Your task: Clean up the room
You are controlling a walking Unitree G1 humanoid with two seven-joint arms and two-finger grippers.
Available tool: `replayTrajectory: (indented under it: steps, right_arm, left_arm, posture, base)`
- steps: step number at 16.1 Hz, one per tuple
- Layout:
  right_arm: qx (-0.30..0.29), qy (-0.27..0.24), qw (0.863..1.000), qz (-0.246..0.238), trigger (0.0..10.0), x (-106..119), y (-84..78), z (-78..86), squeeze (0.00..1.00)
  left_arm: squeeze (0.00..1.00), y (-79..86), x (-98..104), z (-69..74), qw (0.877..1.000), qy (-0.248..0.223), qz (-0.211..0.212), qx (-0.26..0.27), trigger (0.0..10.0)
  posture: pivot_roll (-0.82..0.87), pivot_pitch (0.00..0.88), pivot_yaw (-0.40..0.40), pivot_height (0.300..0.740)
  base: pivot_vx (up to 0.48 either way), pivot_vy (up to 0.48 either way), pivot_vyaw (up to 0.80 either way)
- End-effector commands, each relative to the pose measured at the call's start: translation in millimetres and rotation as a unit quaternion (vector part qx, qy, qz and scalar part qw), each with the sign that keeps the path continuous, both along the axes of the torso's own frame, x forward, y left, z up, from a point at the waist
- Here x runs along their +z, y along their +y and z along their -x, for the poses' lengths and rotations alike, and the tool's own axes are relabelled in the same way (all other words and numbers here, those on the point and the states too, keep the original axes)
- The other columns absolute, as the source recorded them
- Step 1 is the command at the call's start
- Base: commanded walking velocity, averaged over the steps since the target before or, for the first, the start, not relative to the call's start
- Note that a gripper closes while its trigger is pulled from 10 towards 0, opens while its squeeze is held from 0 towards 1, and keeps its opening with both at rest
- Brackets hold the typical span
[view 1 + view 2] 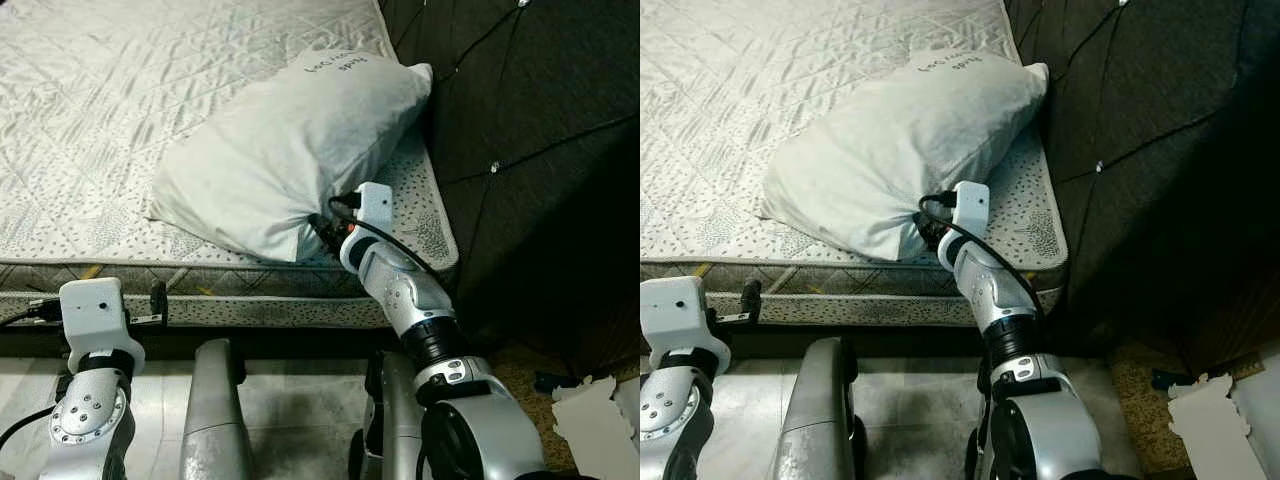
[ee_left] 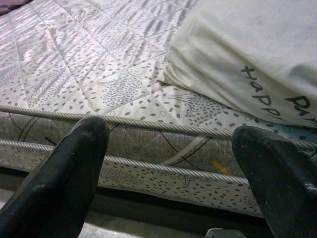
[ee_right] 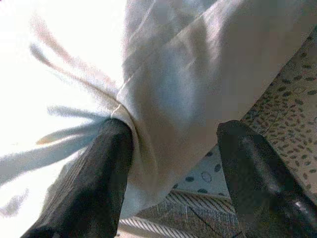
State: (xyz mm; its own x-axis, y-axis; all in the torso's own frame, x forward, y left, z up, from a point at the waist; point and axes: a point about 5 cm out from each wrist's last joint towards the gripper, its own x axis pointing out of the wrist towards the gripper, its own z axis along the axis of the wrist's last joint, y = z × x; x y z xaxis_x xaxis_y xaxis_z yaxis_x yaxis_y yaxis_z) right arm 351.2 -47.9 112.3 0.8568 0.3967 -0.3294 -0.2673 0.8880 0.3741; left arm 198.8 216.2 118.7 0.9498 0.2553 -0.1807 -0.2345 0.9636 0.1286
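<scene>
I am working the right gripper [image 3: 171, 163], fingers apart around the near corner of the pillow [image 1: 290, 150] lying on the mattress [image 1: 120, 110]; next I should pinch it. The left gripper [image 2: 173, 173], fingers apart, is idling near the mattress edge.

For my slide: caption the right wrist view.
Right gripper astride a corner of the white pillow on the mattress.

You see a soft matt cloth pillow [image 1: 285, 150], a quilted speckled fabric mattress [image 1: 120, 110], and a dark tufted headboard [image 1: 530, 150].
</scene>
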Motion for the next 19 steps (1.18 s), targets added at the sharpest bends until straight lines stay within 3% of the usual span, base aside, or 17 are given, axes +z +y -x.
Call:
replayTrajectory:
  steps: [1,4,5,6,7,14,18,19]
  right_arm:
    - [0.030,-0.012,0.999,-0.002,0.0,7.8,20.2,1.1,0.00]
    - [0.045,-0.019,0.998,0.027,0.0,1.4,17.7,5.1,0.00]
    - [0.049,-0.026,0.997,0.047,1.1,-1.9,14.3,6.5,0.00]
    - [0.032,-0.041,0.997,0.057,10.0,-1.7,6.4,4.5,0.70]
    - [0.033,-0.043,0.997,0.054,10.0,-0.4,5.0,3.3,1.00]
    - [0.050,-0.046,0.992,0.103,10.0,-7.8,11.9,6.1,1.00]
    - [0.063,-0.047,0.990,0.113,10.0,-11.3,24.8,10.2,1.00]
    - [0.072,-0.049,0.990,0.113,10.0,-10.8,31.5,11.4,0.74]
  left_arm:
    - [0.00,0.1,-2.6,-0.8,1.000,0.008,-0.001,-0.002,10.0]
    - [0.00,0.3,-2.7,-2.0,1.000,0.008,-0.002,-0.003,10.0]
    - [0.00,0.3,-2.7,-2.1,1.000,0.008,-0.002,-0.003,10.0]
    - [0.00,0.2,-3.1,-2.1,1.000,0.009,-0.002,-0.003,10.0]
    - [0.00,0.1,-3.3,-2.2,1.000,0.009,-0.002,-0.003,10.0]
    - [0.00,-2.7,-3.1,-2.7,1.000,0.009,0.001,-0.005,10.0]
    - [0.00,-2.9,-3.9,-1.8,1.000,0.011,0.003,-0.004,10.0]
    - [0.00,-4.0,-4.1,-2.4,1.000,0.011,0.004,-0.005,10.0]
  posture:
    - [0.12,0.068,-0.037,0.547]
    - [0.12,0.064,-0.037,0.547]
    - [0.12,0.064,-0.037,0.547]
    - [0.12,0.060,-0.038,0.547]
    - [0.12,0.059,-0.038,0.547]
    - [0.12,0.067,-0.042,0.547]
    - [0.12,0.076,-0.043,0.547]
    - [0.12,0.078,-0.043,0.547]
  base:
    - [0.000,0.000,0.00]
    - [0.000,0.000,0.00]
    - [0.000,0.000,0.00]
    - [0.000,0.000,0.00]
    - [0.000,0.000,0.00]
    - [0.000,0.000,0.00]
    - [0.000,0.000,0.00]
    - [0.000,0.000,0.00]
